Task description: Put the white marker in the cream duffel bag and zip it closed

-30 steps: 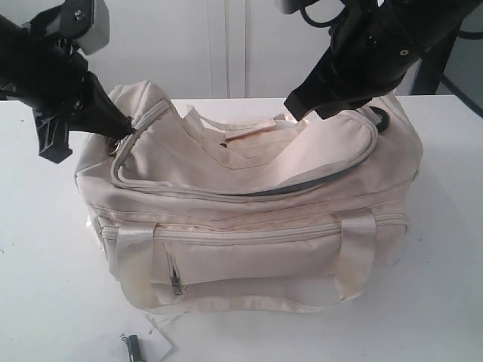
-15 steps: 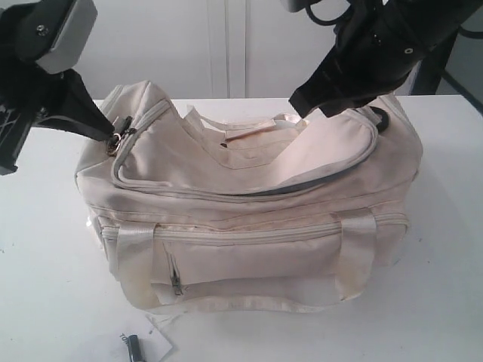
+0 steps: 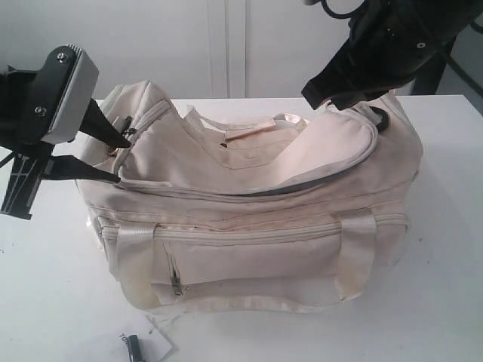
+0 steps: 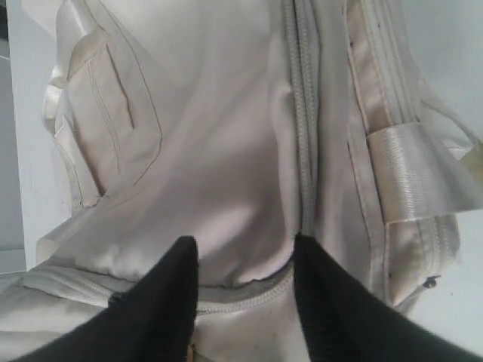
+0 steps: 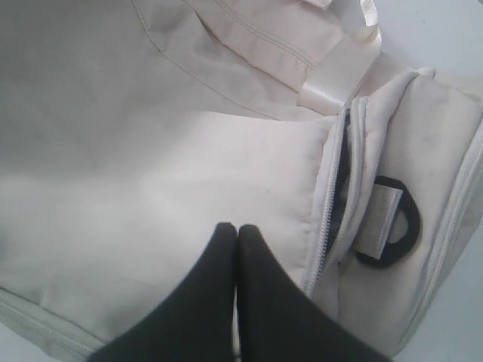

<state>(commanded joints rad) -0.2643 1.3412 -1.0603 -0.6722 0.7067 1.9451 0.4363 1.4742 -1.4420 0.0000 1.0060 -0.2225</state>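
Note:
The cream duffel bag [image 3: 249,219] lies on the white table, its curved zip flap gaping along the front so that dark lining [image 3: 298,185] shows. My left gripper [image 3: 118,161] is open at the bag's left end, one finger on each side of the flap's corner. In the left wrist view this left gripper [image 4: 245,241] straddles the curved zip [image 4: 249,292]. My right gripper [image 3: 313,94] hovers shut just above the flap's right end. In the right wrist view the right gripper [image 5: 236,228] has nothing visible between its fingers. The white marker is not in view.
A white printed tag [image 3: 155,343] with a small dark object [image 3: 134,348] on it lies at the table's front edge. A black plastic ring [image 5: 411,226] sits at the bag's right end beside the zip [image 5: 326,234]. A pale wall stands behind the table.
My left gripper swung lower at the bag's left end and went from shut to open. My right gripper rose slightly up and to the right, still shut. The bag stayed put.

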